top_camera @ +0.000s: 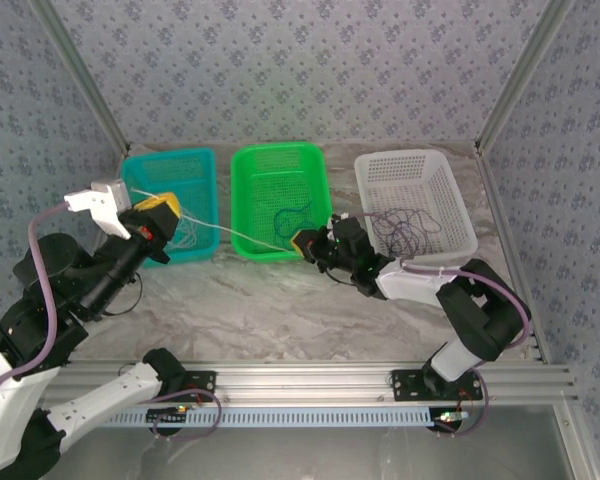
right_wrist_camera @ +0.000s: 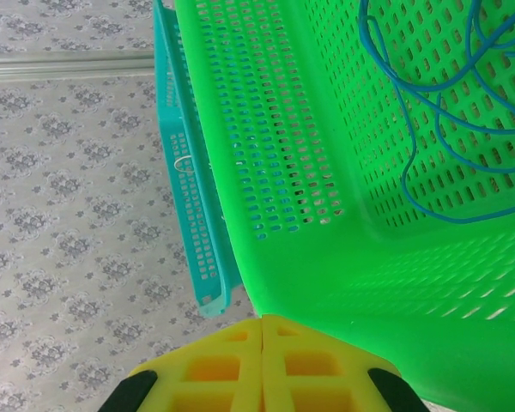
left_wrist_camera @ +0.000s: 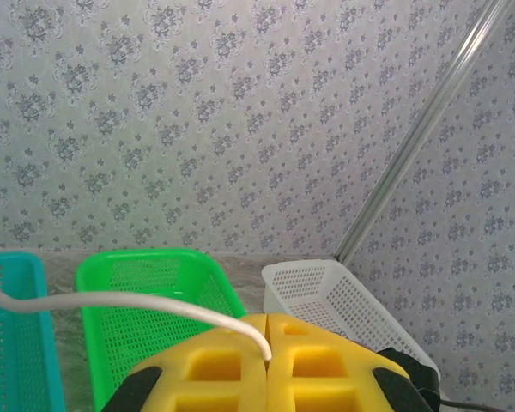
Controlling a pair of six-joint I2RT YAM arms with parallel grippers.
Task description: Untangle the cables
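Top external: left claw [top_camera: 168,212] pinches whitish cable [top_camera: 235,232], strung past green basket [top_camera: 277,148] (blue cable [top_camera: 295,215] inside) to closed right claw [top_camera: 302,243].

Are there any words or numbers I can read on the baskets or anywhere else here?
None can be read.
Teal basket, green basket, white basket: plain mesh, no labels.
Wallpaper: only a flower pattern.
White cable: no tag.
Small dark part on the front rail: any marks are too small to read.
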